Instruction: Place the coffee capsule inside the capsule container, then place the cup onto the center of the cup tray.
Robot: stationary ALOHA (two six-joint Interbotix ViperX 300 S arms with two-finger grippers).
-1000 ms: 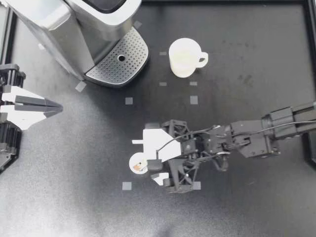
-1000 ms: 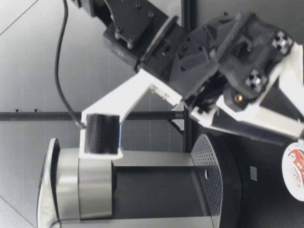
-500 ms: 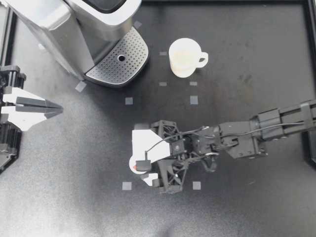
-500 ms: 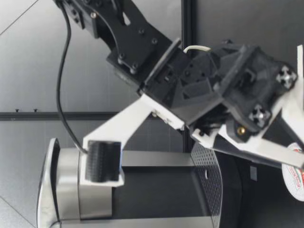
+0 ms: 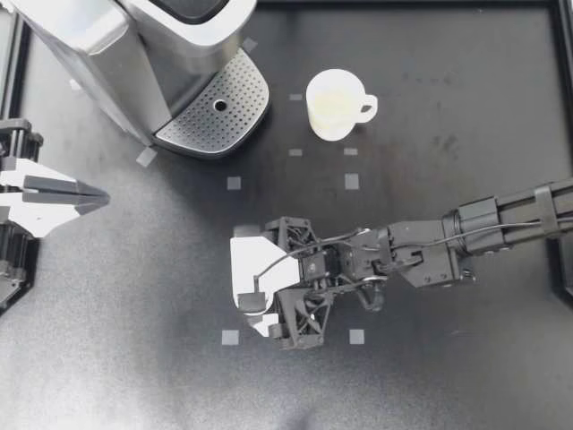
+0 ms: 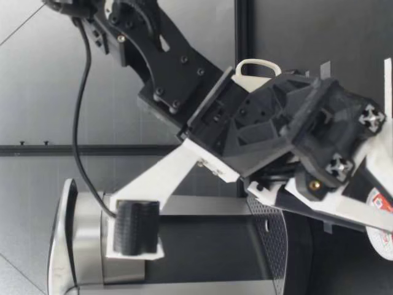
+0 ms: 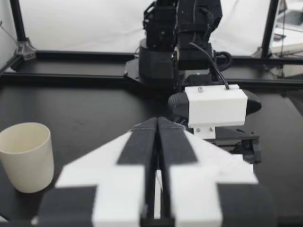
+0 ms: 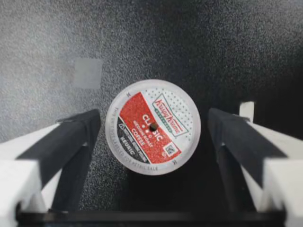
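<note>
My right gripper [image 5: 243, 292] reaches in from the right and hangs low over the table's middle, covering the coffee capsule in the top view. In the right wrist view the capsule [image 8: 153, 126], with its red and white foil lid up, lies on the table between the open fingers [image 8: 71, 142], and a gap shows on each side. The low view shows the capsule's edge [image 6: 381, 222] under the gripper. The cream cup [image 5: 336, 104] stands upright behind it, to the right of the perforated cup tray [image 5: 218, 115]. At the table's left edge my left gripper [image 5: 85, 192] is shut and holds nothing.
The silver coffee machine [image 5: 134, 45] fills the back left corner, with its cup tray jutting toward the middle. Small grey tape squares [image 5: 352, 182] mark the black tabletop. The left wrist view shows the cup [image 7: 26, 156] and my right arm's base [image 7: 180, 42].
My right gripper has moved left over the capsule, which now lies between its open fingers. The left arm and the cup have not moved.
</note>
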